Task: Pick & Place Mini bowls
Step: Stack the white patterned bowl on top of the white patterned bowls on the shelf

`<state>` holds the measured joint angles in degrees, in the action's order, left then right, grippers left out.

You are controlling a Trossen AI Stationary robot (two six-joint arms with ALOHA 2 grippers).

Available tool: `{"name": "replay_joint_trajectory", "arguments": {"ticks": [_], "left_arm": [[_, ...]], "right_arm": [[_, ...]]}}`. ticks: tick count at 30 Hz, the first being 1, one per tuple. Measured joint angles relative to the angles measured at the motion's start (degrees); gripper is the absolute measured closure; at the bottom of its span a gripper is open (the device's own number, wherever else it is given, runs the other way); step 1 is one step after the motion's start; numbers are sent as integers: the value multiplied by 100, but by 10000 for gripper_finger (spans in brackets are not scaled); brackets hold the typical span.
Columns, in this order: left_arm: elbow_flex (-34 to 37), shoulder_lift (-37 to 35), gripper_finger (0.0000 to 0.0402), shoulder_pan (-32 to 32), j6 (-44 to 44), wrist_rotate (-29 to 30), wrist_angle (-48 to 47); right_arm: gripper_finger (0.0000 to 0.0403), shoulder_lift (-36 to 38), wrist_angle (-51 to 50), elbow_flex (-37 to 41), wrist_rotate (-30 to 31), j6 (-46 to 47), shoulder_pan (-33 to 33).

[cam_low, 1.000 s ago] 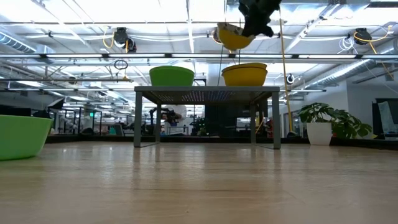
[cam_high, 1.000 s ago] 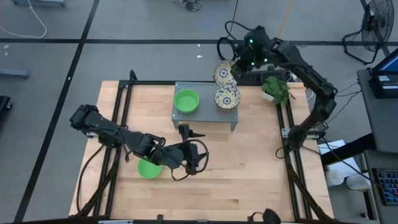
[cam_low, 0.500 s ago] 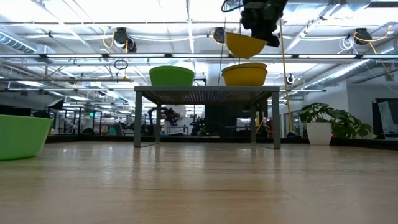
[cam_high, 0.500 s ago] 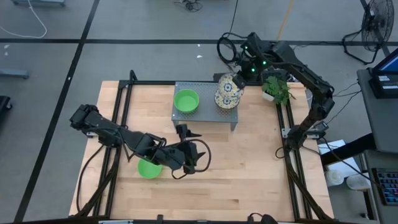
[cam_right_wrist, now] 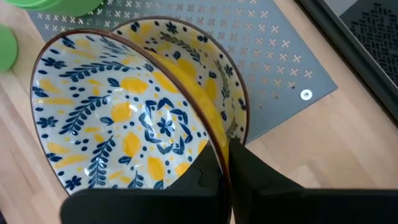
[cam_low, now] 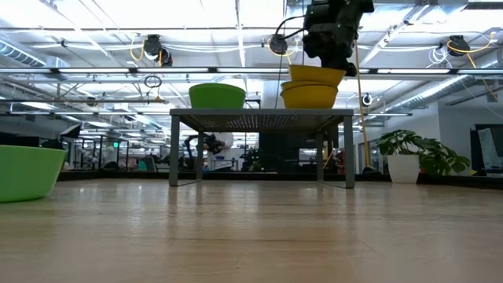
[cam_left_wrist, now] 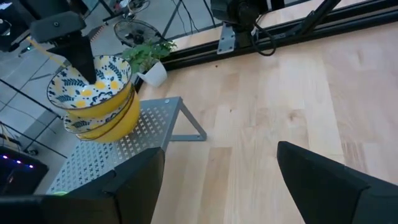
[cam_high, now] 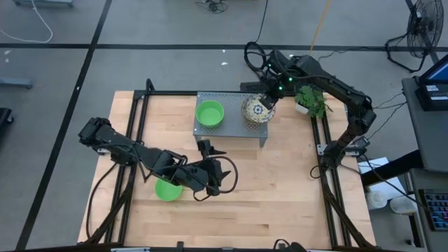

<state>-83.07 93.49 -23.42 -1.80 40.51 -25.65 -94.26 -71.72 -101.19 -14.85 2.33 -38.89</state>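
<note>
A grey perforated stand (cam_high: 231, 126) holds a green mini bowl (cam_high: 209, 113) and three stacked patterned mini bowls (cam_high: 256, 110), white inside with blue and yellow, yellow outside (cam_low: 311, 90). My right gripper (cam_high: 269, 99) is shut on the top patterned bowl (cam_right_wrist: 118, 124). The lowest one (cam_right_wrist: 233, 93) sits on the stand by its base. Another green bowl (cam_high: 166, 190) stands on the table, partly under my left arm. My left gripper (cam_high: 214, 149) hovers open near the stand's front, with nothing between its fingers (cam_left_wrist: 329, 180). My right gripper holds the top patterned bowl by its rim (cam_right_wrist: 214, 140) on the far right side, one finger inside the bowl and one outside. The fingers come from above, slanting down. The bowl sits nested in the lower patterned bowls (cam_left_wrist: 102, 121), slightly tilted.
A small potted plant (cam_high: 310, 100) stands at the table's far right corner, close to my right arm. Black frame rails (cam_high: 329, 175) run along the table's left and right sides. Bare wood lies between the stand and the near edge.
My right gripper has come down and toward the table's near edge with the patterned bowl. The bowl hung tilted behind and above the stand; it now lies nearly level in the other patterned bowls.
</note>
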Motion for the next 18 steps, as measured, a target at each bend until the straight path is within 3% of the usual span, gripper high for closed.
{"name": "replay_joint_trajectory", "arguments": {"ticks": [18], "left_arm": [[2, 2, 92, 15, -26, 0, -43]], "right_arm": [[396, -175, 375, 9, 76, 2, 42]]}}
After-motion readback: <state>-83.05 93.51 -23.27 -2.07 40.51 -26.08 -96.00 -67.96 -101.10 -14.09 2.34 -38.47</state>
